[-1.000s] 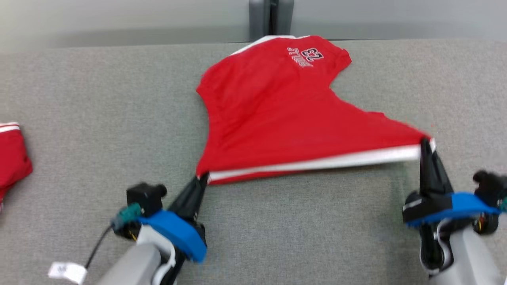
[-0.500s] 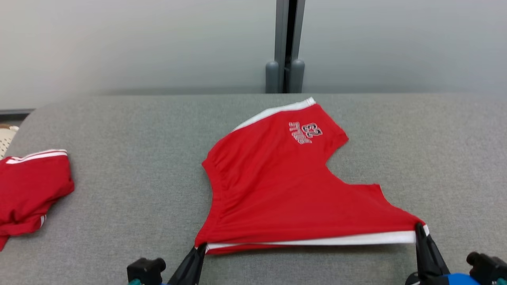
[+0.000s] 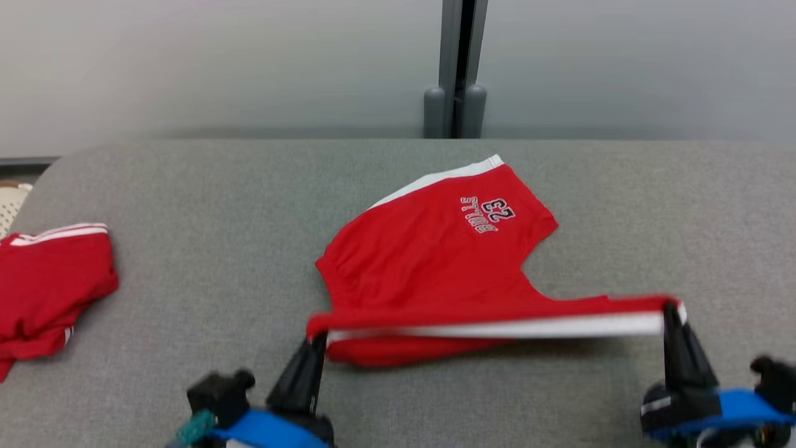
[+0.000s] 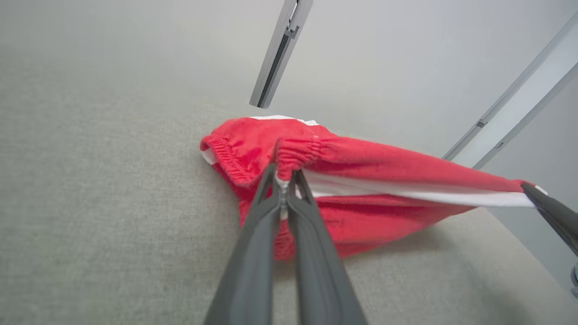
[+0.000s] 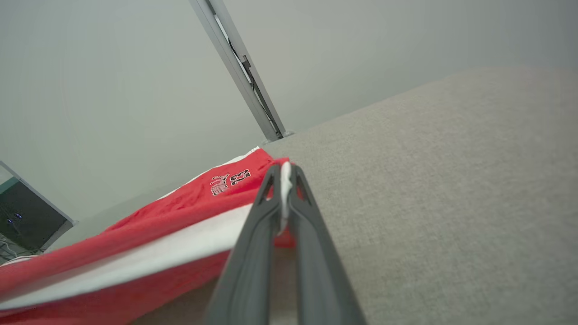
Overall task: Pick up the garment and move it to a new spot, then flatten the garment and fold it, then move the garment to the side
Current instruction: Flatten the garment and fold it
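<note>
Shorts | left gripper and right gripper each pinched one corner | white-striped edge hung taut between the jaws, probably raised for folding | far half lay on table beyond them

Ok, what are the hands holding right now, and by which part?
Both hold the red shorts by the white-striped side edge: the left hand pinches its elastic waistband corner, the right hand its hem corner.
</note>
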